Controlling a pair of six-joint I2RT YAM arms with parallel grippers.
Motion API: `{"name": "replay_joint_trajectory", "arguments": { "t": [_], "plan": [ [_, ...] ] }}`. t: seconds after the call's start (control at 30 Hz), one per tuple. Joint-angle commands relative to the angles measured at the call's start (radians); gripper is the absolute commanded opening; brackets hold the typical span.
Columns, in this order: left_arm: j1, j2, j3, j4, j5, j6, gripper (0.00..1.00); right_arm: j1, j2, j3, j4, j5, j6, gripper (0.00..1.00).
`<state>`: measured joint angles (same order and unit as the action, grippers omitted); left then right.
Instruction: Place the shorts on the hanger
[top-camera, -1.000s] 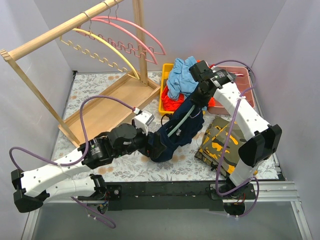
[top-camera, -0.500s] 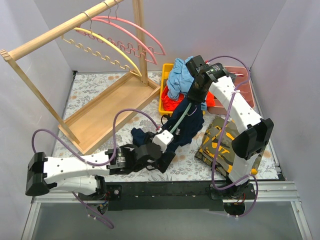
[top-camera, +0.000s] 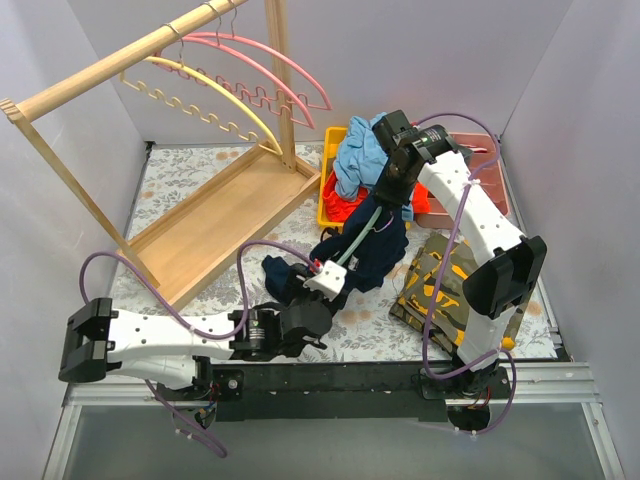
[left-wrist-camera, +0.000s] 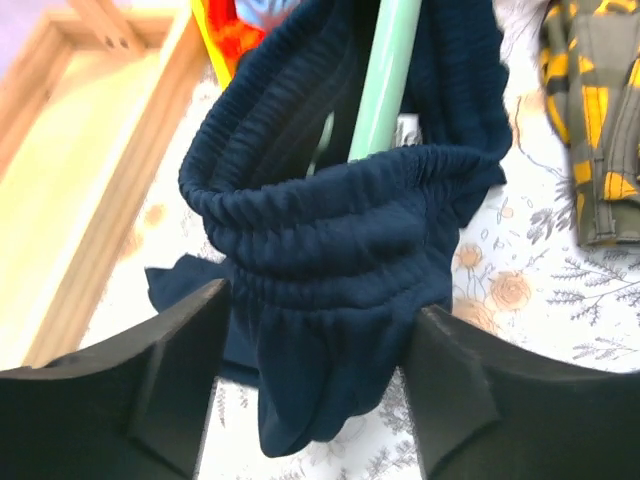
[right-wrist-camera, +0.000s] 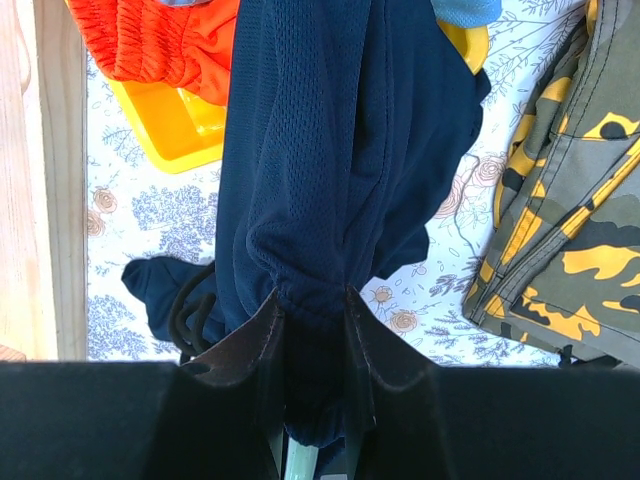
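Drawn back toward its base, the left end effector (left-wrist-camera: 318, 305) is closing on the navy cloth between its fingers, while the right end effector (right-wrist-camera: 312, 300) pinches the soft dark navy shorts (top-camera: 375, 250) onto the thin mint-green hanger (left-wrist-camera: 385, 80) beside the yellow bin (right-wrist-camera: 170, 130); threading seems underway, next needing a waistband regrip.

Shorts (left-wrist-camera: 330, 250) are reading as soft matt navy cloth; the waistband is showing gathered ribbing, and the leg panels are showing a fine mesh knit in the right wrist view. Hanger (left-wrist-camera: 385, 80) is appearing as smooth pale mint plastic with a slight sheen. Left gripper (left-wrist-camera: 315, 330) fingers (left-wrist-camera: 170, 390) are looking like matt black plastic. Rack (top-camera: 210, 215) is showing pale smooth wood. Yellow bin (right-wrist-camera: 180, 125) is reflecting as glossy plastic. Camouflage garment (right-wrist-camera: 570, 250) is presenting as woven matt cloth.
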<state>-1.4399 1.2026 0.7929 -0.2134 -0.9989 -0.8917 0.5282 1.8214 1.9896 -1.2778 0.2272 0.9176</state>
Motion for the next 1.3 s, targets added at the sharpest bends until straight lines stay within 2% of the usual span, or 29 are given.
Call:
{"name": "replay_joint_trajectory", "arguments": {
  "t": [0.0, 0.1, 0.3, 0.37, 0.4, 0.5, 0.53, 0.57, 0.6, 0.63, 0.67, 0.73, 0.87, 0.9, 0.97, 1.07, 1.1, 1.17, 1.2, 1.27],
  "plan": [
    [0.042, -0.109, -0.076, 0.31, 0.04, 0.152, 0.52, -0.004, -0.036, 0.038, 0.008, -0.049, 0.012, 0.01],
    [0.07, -0.136, -0.096, 0.309, 0.146, 0.149, 0.33, -0.004, -0.054, 0.026, 0.014, -0.054, 0.01, 0.01],
    [0.098, -0.196, -0.15, 0.327, 0.319, 0.126, 0.25, -0.004, -0.115, -0.035, 0.073, -0.098, -0.012, 0.01],
    [0.108, -0.212, -0.153, 0.316, 0.371, 0.114, 0.09, -0.004, -0.145, -0.07, 0.095, -0.114, -0.016, 0.01],
    [0.113, -0.215, -0.155, 0.304, 0.375, 0.106, 0.07, -0.002, -0.154, -0.078, 0.104, -0.127, -0.02, 0.01],
    [0.121, -0.221, -0.152, 0.29, 0.41, 0.097, 0.18, -0.004, -0.183, -0.098, 0.13, -0.152, -0.02, 0.01],
    [0.119, -0.215, -0.152, 0.287, 0.402, 0.094, 0.26, -0.004, -0.188, -0.103, 0.133, -0.16, -0.016, 0.01],
    [0.121, -0.215, -0.153, 0.289, 0.387, 0.088, 0.44, -0.004, -0.194, -0.103, 0.135, -0.163, -0.013, 0.01],
    [0.121, -0.213, -0.159, 0.298, 0.385, 0.091, 0.51, -0.004, -0.195, -0.103, 0.133, -0.166, -0.01, 0.01],
    [0.121, -0.21, -0.165, 0.307, 0.379, 0.091, 0.55, -0.004, -0.197, -0.103, 0.133, -0.172, -0.006, 0.01],
    [0.121, -0.206, -0.172, 0.313, 0.365, 0.089, 0.55, -0.004, -0.198, -0.103, 0.136, -0.178, -0.005, 0.01],
    [0.121, -0.192, -0.179, 0.341, 0.343, 0.094, 0.5, -0.004, -0.197, -0.098, 0.133, -0.193, -0.003, 0.01],
    [0.121, -0.161, -0.178, 0.379, 0.279, 0.106, 0.18, -0.004, -0.203, -0.103, 0.138, -0.209, 0.004, 0.01],
    [0.121, -0.164, -0.175, 0.4, 0.278, 0.115, 0.0, -0.004, -0.206, -0.115, 0.141, -0.213, 0.004, 0.01],
    [0.122, -0.17, -0.156, 0.381, 0.293, 0.105, 0.0, -0.004, -0.224, -0.136, 0.159, -0.221, -0.002, 0.03],
    [0.121, -0.199, -0.109, 0.28, 0.359, 0.07, 0.0, -0.005, -0.255, -0.172, 0.213, -0.295, -0.028, 0.18],
    [0.121, -0.225, -0.089, 0.251, 0.379, 0.057, 0.0, -0.004, -0.264, -0.173, 0.23, -0.308, -0.037, 0.4],
    [0.121, -0.256, -0.067, 0.192, 0.417, 0.019, 0.0, -0.004, -0.293, -0.167, 0.244, -0.301, -0.051, 0.62],
    [0.121, -0.271, -0.06, 0.14, 0.427, 0.004, 0.0, -0.002, -0.306, -0.167, 0.256, -0.281, -0.074, 0.76],
    [0.121, -0.322, -0.026, 0.059, 0.448, -0.041, 0.0, -0.004, -0.351, -0.182, 0.307, -0.253, -0.088, 0.84]
  ]
}}
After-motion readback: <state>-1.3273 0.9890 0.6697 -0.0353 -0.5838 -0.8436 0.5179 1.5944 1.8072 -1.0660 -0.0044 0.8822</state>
